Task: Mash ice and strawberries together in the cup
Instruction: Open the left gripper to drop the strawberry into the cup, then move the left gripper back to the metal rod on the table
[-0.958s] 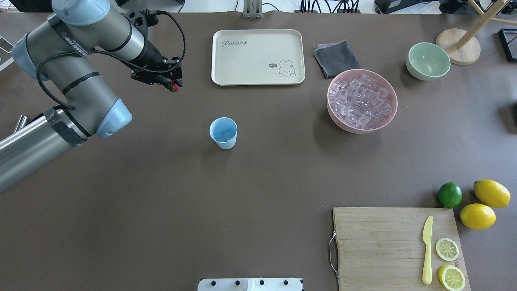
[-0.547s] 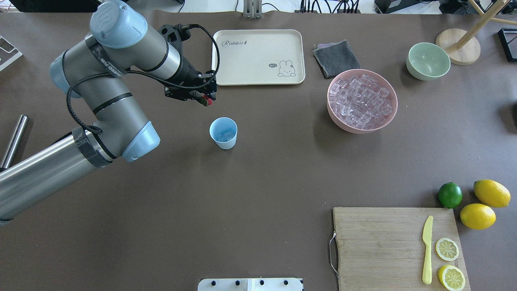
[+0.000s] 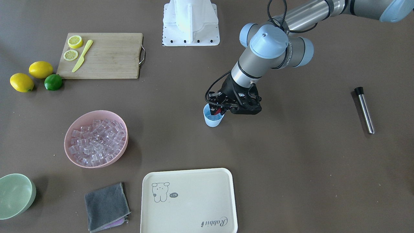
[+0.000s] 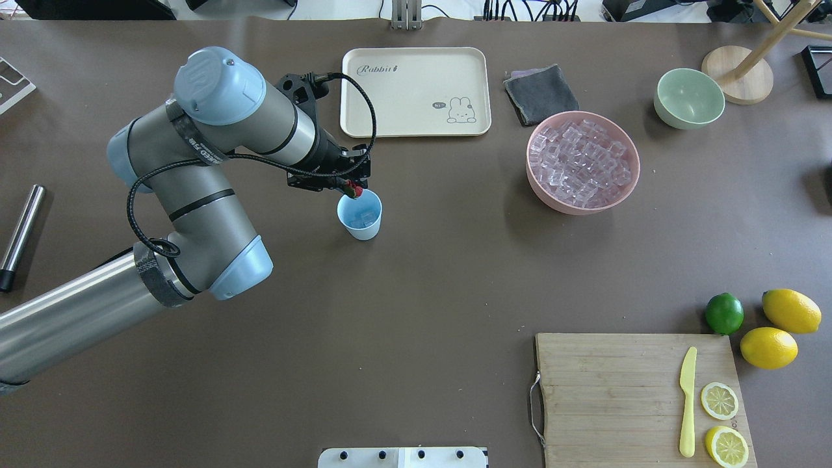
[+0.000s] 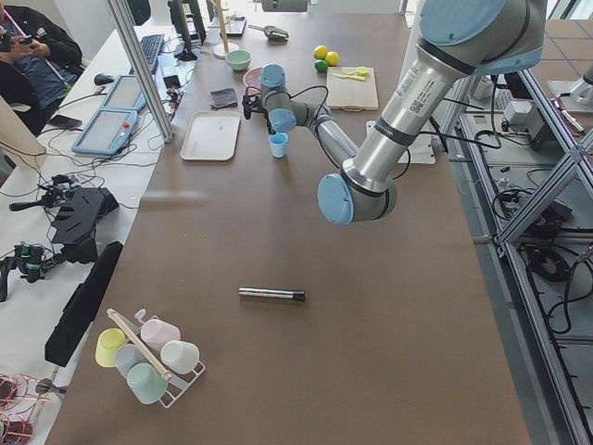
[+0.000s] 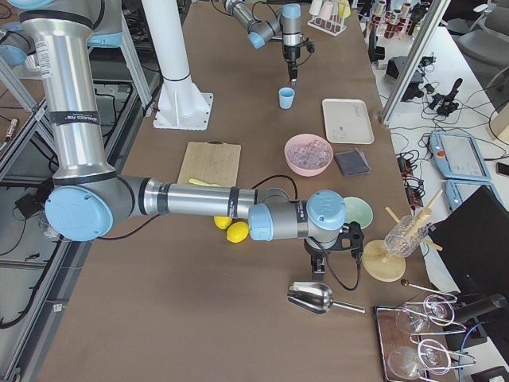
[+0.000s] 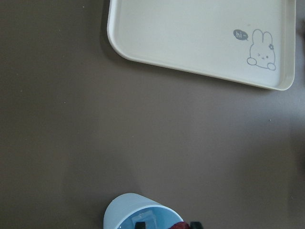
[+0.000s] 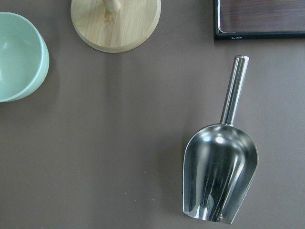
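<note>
left gripper [image 4: 350, 187], jaws clamped on the strawberry [image 4: 355, 191], hovers at the cup [image 4: 359, 220] rim; next: centre, release. right gripper [image 6: 320, 262]: empty, still above the metal scoop; open or shut: cannot tell.

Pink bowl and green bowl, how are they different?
The pink bowl is pink, while the green bowl is pale green. The pink bowl is bigger than the green bowl. The pink bowl is full of ice cubes, but the green bowl is empty. Both are round, have no handles and stand upright.

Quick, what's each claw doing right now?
Left gripper: shut on the strawberry, above the cup.
Right gripper: empty, still above the metal scoop; open or shut: cannot tell.
</note>
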